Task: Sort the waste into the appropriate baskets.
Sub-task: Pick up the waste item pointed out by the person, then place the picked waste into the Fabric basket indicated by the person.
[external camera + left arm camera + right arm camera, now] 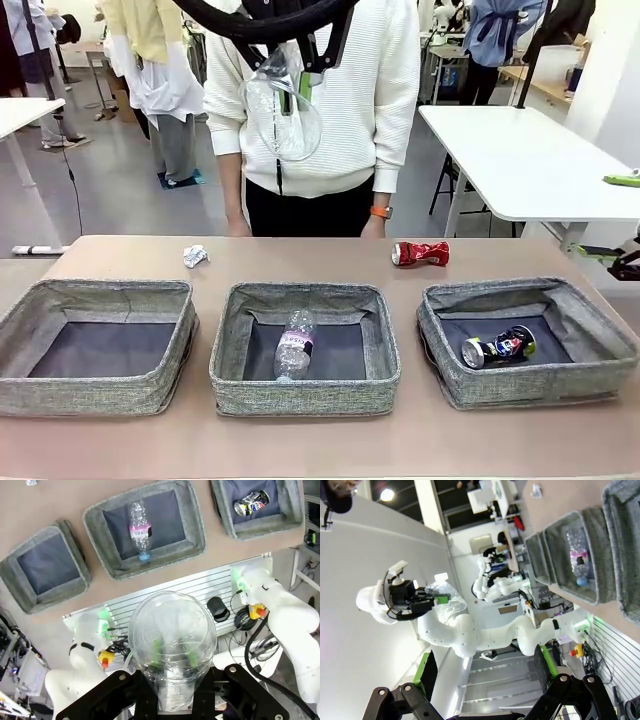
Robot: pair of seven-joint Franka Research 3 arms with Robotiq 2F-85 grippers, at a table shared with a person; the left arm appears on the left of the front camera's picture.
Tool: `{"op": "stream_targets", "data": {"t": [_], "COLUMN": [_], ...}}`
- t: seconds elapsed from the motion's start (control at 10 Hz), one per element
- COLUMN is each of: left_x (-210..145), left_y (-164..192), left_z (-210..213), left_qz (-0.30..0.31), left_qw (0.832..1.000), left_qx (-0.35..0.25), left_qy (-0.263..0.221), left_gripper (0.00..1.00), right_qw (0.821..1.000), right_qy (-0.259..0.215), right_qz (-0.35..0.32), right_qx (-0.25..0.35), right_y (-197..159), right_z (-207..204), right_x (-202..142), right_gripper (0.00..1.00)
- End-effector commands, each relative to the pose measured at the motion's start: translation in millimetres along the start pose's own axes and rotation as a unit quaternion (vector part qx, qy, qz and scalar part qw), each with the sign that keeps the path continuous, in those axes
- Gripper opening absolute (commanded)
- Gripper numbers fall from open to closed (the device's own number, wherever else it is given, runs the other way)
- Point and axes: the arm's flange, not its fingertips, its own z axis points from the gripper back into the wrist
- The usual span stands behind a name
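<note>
1. The left end effector [174, 655] is clenched on the clear plastic cup [283, 118], high in the air.
2. The cup looks light, thin and slippery. A hard squeeze would crush it, so hold its sides softly.
3. The right end effector [485, 680] is spread wide and holds nothing.
4. The clear plastic bottle [294, 345] lies in the middle basket [228, 340].
5. The crushed red can [420, 253] and paper ball [195, 256] lie on the tabletop [300, 255] behind the baskets. Nothing seems to block the way down.
</note>
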Motion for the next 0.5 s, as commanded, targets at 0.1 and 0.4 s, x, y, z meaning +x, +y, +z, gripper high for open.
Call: {"op": "stream_targets", "data": {"t": [0.1,0.4], "left_x": [-4.5,-4.5], "left_y": [3.0,3.0], "left_z": [-1.6,-1.6], "left_qz": [-0.005,-0.005], "left_qw": [1.0,1.0], "left_qx": [0.002,0.002], "left_qy": [0.002,0.002], "left_gripper": [0.17,0.17], "right_qw": [1.0,1.0], "right_qy": [0.004,0.004], "right_qz": [-0.01,-0.01], "right_qx": [0.001,0.001], "right_y": [5.6,5.6], "right_z": [1.1,1.1], "right_x": [-1.3,-1.3], "right_gripper": [1.0,1.0]}}
